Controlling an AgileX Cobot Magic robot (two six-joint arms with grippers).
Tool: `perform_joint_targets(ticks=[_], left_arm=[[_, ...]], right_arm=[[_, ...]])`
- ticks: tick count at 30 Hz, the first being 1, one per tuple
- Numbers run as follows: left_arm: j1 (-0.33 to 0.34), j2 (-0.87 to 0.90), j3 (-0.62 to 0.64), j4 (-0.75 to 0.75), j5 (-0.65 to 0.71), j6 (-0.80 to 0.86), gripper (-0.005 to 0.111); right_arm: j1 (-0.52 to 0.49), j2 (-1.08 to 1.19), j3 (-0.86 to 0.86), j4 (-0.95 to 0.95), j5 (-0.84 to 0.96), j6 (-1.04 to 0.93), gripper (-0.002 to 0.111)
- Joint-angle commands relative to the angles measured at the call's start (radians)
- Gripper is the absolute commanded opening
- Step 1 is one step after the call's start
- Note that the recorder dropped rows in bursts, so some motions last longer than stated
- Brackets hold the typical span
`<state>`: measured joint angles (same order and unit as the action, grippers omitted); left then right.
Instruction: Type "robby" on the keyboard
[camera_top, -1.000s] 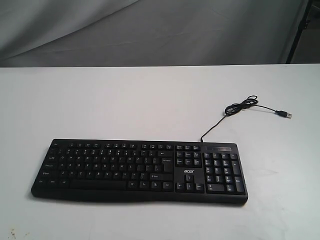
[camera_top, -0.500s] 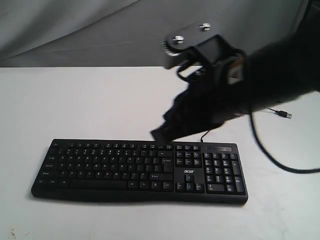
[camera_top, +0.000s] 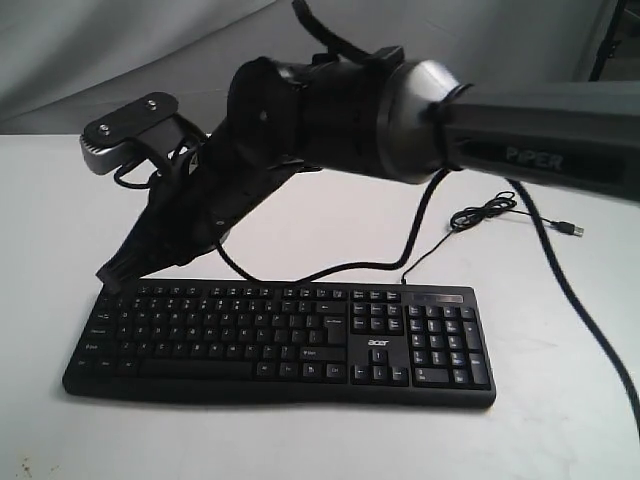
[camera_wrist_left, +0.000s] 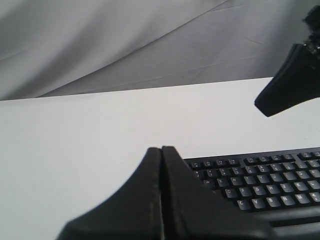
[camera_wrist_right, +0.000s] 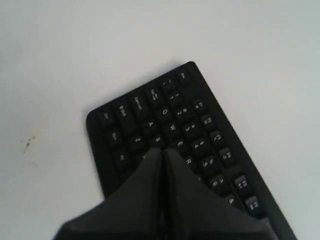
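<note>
A second earlier the keyboard (camera_top: 280, 335) lay alone on the white surface (camera_top: 300, 190). Half a second earlier the right arm (camera_top: 340, 100) hung over the keyboard's middle. It had since swung across to the left end, bringing the right gripper (camera_top: 108, 272) down to the far left corner of the keys. The keyboard itself had not shifted, lying flat near the front of the surface with its number pad to the right. Its thin cable (camera_top: 480, 215) ran back to a loose coil and a free USB plug (camera_top: 573, 229). In the right wrist view the fingers (camera_wrist_right: 150, 172) were pressed together in a wedge over the left-hand letter keys; whether the tip touched one could not be told. The left gripper (camera_wrist_left: 161, 149) hovered beside the keyboard's left end, its fingers (camera_wrist_left: 145, 175) likewise closed tight. The white "acer" logo (camera_top: 377, 344) showed above the arrow keys, and "PiPER" lettering (camera_top: 533, 157) stood on the arm's dark link.
</note>
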<state>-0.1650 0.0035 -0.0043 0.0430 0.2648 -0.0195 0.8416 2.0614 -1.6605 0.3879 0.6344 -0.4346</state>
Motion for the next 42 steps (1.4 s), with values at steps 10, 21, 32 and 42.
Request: perform_joint_targets(ticks=[10,21,32,42], left_arm=[[-0.006,-0.003,0.004,0.005,-0.007,-0.003,0.000],[-0.006,-0.003,0.004,0.005,-0.007,-0.003,0.000],[-0.006,-0.003,0.004,0.005,-0.007,-0.003,0.000],[-0.006,-0.003,0.004,0.005,-0.007,-0.003,0.000]], right_arm=[[0.010,0.159,-0.012,0.056,-0.195,-0.102,0.000],[0.010,0.194,0.005,0.117,-0.194,-0.152,0.000],[0.010,0.183,0.105,0.158,-0.328,-0.219,0.000],[0.019,0.187,0.105,0.151,-0.372,-0.232,0.000]])
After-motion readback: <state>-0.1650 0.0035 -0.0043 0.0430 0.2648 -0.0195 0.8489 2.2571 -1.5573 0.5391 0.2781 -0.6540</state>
